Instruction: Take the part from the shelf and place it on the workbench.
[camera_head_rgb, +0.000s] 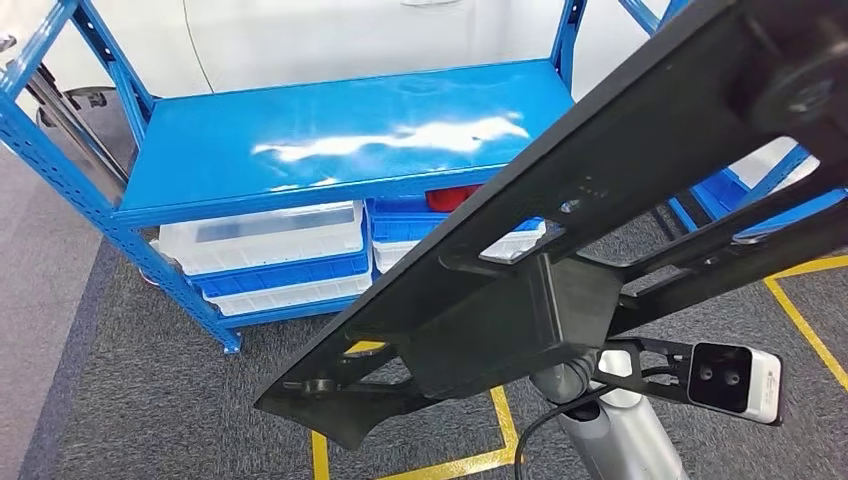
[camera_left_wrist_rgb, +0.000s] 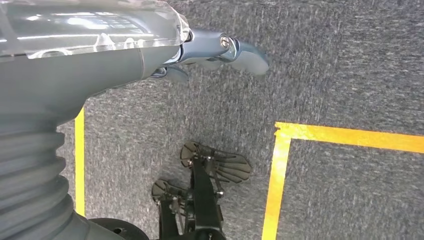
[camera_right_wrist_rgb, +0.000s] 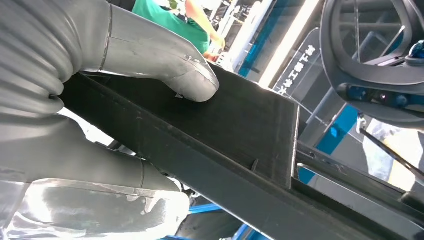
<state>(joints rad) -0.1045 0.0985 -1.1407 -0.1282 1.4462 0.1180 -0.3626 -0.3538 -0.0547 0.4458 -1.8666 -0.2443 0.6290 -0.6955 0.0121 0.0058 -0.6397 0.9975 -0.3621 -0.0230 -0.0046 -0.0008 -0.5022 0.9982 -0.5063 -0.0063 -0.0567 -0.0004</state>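
Head view: the long, flat black plastic part, with slots and cut-outs along its length, crosses the frame diagonally, its long axis running from the lower left of centre up to the upper right corner; the lower end is narrow and pointed, the upper end broad. It hangs in the air in front of the blue metal shelf rack, whose glossy top board fills the upper left of the frame and whose lower level carries white and blue plastic bins. Below the part, grey carpet with yellow floor tape shows at lower centre. Right wrist view: the right hand grips the part, its thick grey thumb pressed flat on the dark upper face while the body of the hand lies beneath the part's edge. Left wrist view: the left hand hangs over the carpet with nothing in it; its fingers are largely hidden behind the wrist cover, so how far they spread cannot be told.
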